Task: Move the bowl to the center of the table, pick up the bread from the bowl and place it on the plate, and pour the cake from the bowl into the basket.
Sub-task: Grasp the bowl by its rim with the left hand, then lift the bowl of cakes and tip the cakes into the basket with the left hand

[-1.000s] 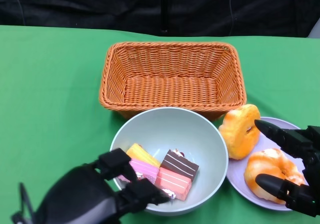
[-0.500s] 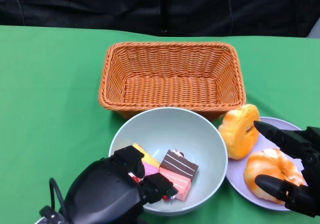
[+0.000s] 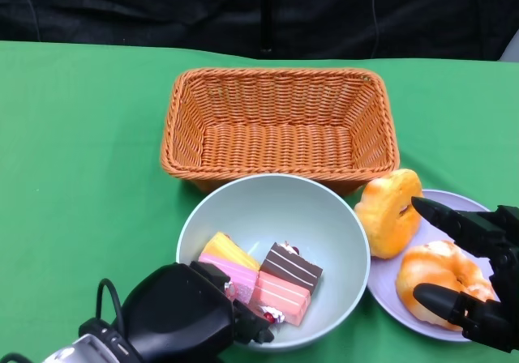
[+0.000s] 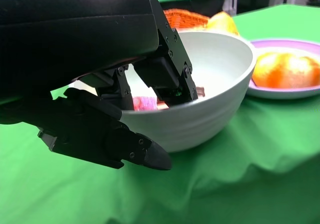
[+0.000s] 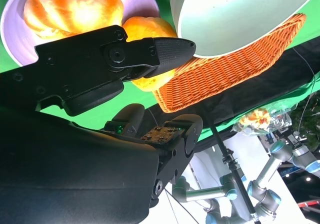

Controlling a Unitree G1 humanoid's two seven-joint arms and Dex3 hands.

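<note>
Left hand (image 3: pixel 190 318) drawn nearer and lower since a second ago, fingers now hooked over near rim of bowl (image 3: pixel 324 217).
About to grasp the rim, thumb outside; cake (image 3: pixel 259 274) inside bowl, near side; basket (image 3: pixel 280 124) just beyond; bread (image 3: pixel 442 278) on plate (image 3: pixel 381 286); right hand (image 3: pixel 470 274) released above it; pour likely next.
</note>
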